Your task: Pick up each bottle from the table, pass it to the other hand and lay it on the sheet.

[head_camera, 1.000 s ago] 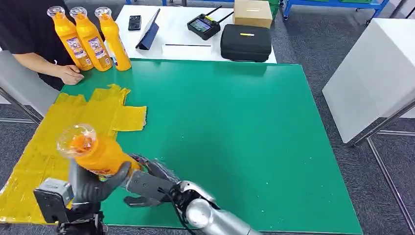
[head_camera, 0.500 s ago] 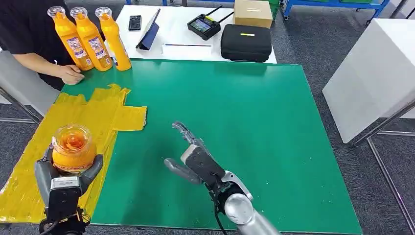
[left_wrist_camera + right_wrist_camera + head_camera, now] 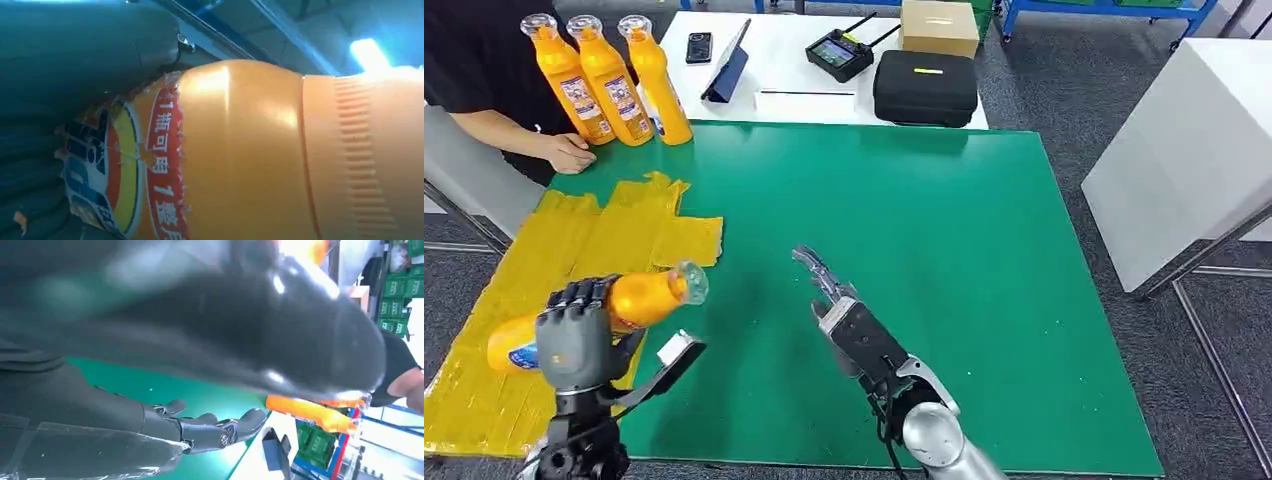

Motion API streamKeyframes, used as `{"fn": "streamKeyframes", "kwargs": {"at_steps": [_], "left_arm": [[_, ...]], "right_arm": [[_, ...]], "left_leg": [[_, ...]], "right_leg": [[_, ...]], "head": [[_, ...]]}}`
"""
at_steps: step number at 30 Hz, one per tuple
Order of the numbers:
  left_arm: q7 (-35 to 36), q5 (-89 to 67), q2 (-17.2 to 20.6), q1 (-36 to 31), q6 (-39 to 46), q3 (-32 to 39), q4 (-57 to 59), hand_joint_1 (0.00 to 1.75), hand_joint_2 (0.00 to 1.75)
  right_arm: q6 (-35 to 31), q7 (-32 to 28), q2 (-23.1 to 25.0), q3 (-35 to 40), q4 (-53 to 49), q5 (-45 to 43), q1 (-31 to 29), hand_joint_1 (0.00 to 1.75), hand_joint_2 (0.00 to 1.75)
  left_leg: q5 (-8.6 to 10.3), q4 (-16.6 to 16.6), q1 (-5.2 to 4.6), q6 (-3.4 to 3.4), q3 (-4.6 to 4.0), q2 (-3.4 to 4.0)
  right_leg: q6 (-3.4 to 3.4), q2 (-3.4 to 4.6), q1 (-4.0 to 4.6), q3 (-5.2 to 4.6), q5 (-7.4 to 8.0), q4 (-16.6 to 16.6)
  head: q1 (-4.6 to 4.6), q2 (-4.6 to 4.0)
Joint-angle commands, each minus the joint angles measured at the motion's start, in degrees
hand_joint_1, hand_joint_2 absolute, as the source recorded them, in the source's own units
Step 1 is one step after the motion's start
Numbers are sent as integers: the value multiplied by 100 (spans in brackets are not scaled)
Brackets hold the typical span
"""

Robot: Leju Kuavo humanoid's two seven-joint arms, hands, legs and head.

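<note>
Orange bottle (image 3: pixel 604 312) lies tilted in the left hand (image 3: pixel 574 340) over the yellow sheet (image 3: pixel 554 260) at the worktop's near left, right hand (image 3: pixel 849 320) open and empty, so laying it down comes next.

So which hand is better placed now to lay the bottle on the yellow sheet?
The left hand. It already holds the bottle tilted over the yellow sheet, while the right hand is open over the green mat, away from the sheet.
</note>
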Motion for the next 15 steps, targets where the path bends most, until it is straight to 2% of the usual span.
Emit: {"fn": "streamKeyframes", "kwargs": {"at_steps": [1, 2, 3, 6, 9, 10, 12, 15], "left_arm": [[1961, -139, 1072, -1060, 72, -2558, 2294, 162, 175], [2074, -139, 977, -996, 72, -2438, 2339, 0, 175], [2028, -139, 945, -998, 72, -2364, 2399, 0, 0], [2179, -139, 986, -943, 71, -2485, 2347, 0, 0], [2193, -139, 1004, -951, 62, -2487, 2349, 0, 0], [2193, -139, 1004, -951, 62, -2487, 2349, 0, 0], [2292, -139, 1044, -978, 32, -2563, 2336, 0, 0], [2466, -139, 1073, -924, -11, -2690, 2248, 0, 0]], "right_arm": [[1, 14, -250, 170, 126, -82, -21, 0, 0], [-2, 28, -236, 155, 109, -84, -2, 0, 0], [0, 47, -230, 148, 88, -84, 13, 0, 0], [19, 102, -203, 128, 18, -65, 75, 0, 0], [20, 105, -199, 129, 14, -64, 76, 0, 0], [20, 105, -199, 129, 14, -64, 76, 0, 0], [26, 122, -179, 130, 4, -55, 68, 0, 0], [46, 194, -130, 120, -25, -25, 73, 0, 0]], "left_leg": [[0, -11, -3, 3, 19, -18], [-6, -11, 1, 3, 30, -23], [-5, -9, 0, 3, 22, -13], [-13, -4, 2, 5, 28, -12], [-5, -2, 2, 2, 6, -7], [-11, -1, 3, 3, 18, -13], [-4, -1, 4, 1, -1, -6], [-11, 3, 5, 3, 11, -9]], "right_leg": [[-21, -12, -1, 19, -6, -5], [-37, -12, 4, 31, -11, -5], [-26, -6, 2, 24, -7, -5], [-38, -1, 5, 31, -12, -2], [-22, -2, 4, 8, -5, 0], [-39, -2, 6, 20, -12, 3], [-20, -1, 6, 2, -4, 0], [-38, 2, 9, 12, -11, 5]], "head": [[-2, 0], [-2, 0], [-2, 0], [-2, 0], [-2, 0], [-2, 0], [-2, 0], [-2, 0]]}}
